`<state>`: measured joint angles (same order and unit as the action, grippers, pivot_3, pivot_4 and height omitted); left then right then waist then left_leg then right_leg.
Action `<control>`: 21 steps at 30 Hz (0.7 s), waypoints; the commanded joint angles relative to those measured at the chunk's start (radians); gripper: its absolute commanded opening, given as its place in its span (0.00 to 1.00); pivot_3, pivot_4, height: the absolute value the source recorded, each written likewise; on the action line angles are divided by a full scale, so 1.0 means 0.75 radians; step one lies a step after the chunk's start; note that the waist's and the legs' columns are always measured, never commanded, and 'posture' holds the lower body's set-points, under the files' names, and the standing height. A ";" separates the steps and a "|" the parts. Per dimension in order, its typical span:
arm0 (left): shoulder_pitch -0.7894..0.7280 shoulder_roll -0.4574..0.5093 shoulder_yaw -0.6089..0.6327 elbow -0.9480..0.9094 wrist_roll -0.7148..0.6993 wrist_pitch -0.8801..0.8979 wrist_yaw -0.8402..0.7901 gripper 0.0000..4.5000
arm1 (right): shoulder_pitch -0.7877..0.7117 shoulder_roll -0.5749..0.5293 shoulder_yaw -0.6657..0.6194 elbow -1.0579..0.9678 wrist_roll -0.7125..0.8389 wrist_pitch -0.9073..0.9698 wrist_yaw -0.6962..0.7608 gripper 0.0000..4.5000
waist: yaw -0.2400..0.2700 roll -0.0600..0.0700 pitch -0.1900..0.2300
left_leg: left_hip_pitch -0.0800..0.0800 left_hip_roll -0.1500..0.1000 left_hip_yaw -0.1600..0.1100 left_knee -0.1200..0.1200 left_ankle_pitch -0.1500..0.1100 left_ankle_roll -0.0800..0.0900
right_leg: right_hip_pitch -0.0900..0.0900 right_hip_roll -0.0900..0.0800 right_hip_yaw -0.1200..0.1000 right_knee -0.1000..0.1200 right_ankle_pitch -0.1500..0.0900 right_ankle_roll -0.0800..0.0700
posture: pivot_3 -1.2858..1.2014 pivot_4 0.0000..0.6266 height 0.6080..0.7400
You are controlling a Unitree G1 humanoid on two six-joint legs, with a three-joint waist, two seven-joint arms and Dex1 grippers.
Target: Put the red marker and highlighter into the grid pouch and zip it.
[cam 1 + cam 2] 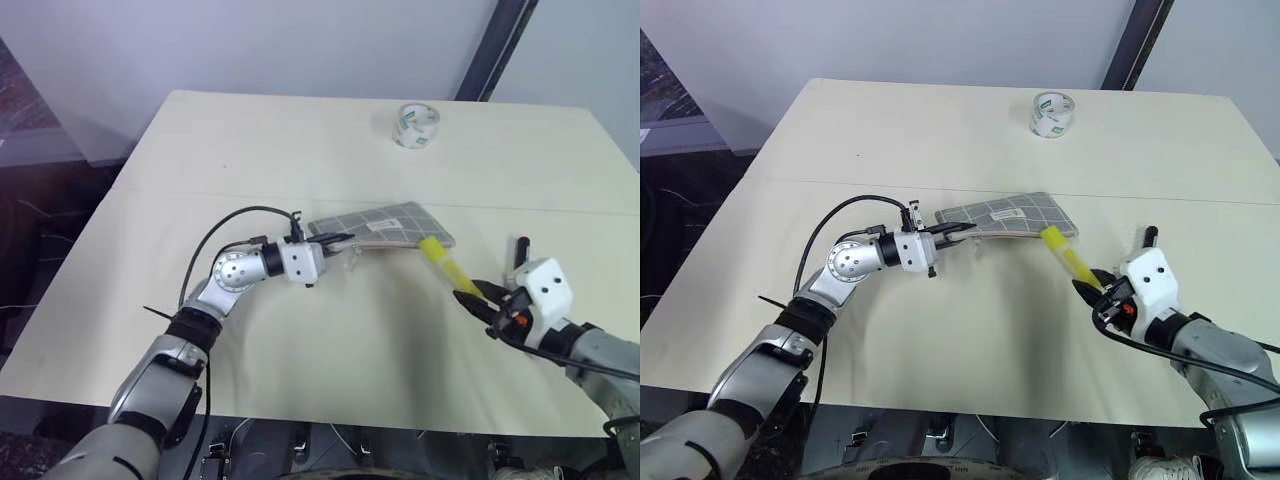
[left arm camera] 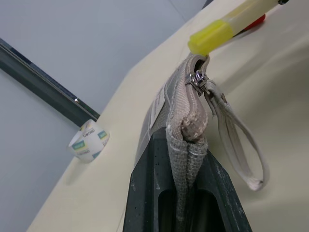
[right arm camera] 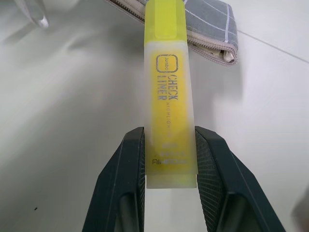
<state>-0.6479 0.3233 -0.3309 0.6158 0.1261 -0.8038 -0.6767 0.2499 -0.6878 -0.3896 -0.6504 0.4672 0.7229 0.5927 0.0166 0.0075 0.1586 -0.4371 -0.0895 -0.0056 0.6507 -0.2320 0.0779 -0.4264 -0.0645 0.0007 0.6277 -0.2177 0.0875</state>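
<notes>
Two claws: pouch (image 1: 385, 224), highlighter (image 1: 444, 263)

I see the grid pouch (image 1: 1010, 215), grey with white lines, clamped at one end in my left hand (image 1: 958, 234) and lifted, its strap loop dangling below. The highlighter (image 3: 169, 92), yellow-capped with a translucent body, sits pinched in my right hand (image 3: 169, 159), cap just beside the pouch's far end. The red marker (image 1: 1150, 236) lies just beyond my right hand.
</notes>
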 commanded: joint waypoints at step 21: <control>0.009 0.009 0.010 -0.027 0.001 -0.024 -0.009 0.00 | -0.013 -0.007 0.022 0.051 -0.013 -0.058 0.008 0.19 | -0.001 0.000 0.000 | 0.000 0.000 0.000 0.000 0.000 0.000 | -0.001 0.000 0.000 0.001 0.000 0.000 | 0.52 0.24 1.00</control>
<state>-0.6381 0.3277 -0.3316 0.6257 0.1316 -0.8002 -0.6826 0.2500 -0.6904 -0.3636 -0.6101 0.4707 0.7046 0.6039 0.0160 0.0076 0.1585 -0.4370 -0.0897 -0.0057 0.6509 -0.2320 0.0779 -0.4267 -0.0645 0.0008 0.6280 -0.2175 0.0879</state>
